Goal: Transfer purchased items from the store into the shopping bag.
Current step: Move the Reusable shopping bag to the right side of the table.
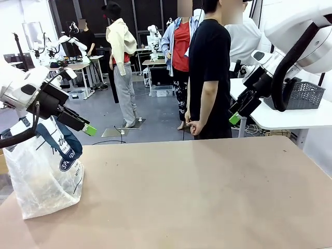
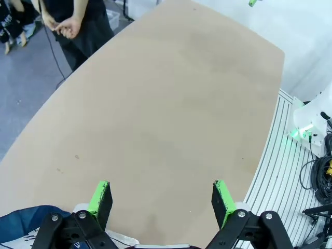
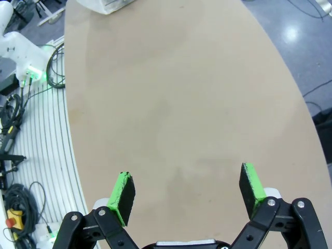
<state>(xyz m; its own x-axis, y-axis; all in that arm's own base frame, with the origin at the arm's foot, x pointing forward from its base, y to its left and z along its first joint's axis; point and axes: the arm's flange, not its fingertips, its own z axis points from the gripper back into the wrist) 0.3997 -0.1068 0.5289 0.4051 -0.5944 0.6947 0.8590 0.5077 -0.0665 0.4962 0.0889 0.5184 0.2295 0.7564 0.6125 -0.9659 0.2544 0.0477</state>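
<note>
The shopping bag (image 1: 44, 179), translucent plastic with navy handles and a navy lettered patch, stands on the table's near left corner. My left gripper (image 1: 88, 128) hangs open just above and right of its mouth. In the left wrist view the left gripper (image 2: 161, 199) holds nothing over bare table, and a navy bag handle (image 2: 26, 215) shows at the bottom left. My right gripper (image 1: 236, 116) is raised at the far right, open; its wrist view shows the right gripper (image 3: 188, 189) open over the table, the bag (image 3: 106, 5) far off. The purchased items are out of view.
A person in a black shirt (image 1: 209, 72) stands at the table's far edge, hands (image 1: 194, 127) clasped low. The tan table (image 1: 207, 197) is bare right of the bag. A dark grey lattice basket (image 1: 306, 94) sits on a white side table at the right.
</note>
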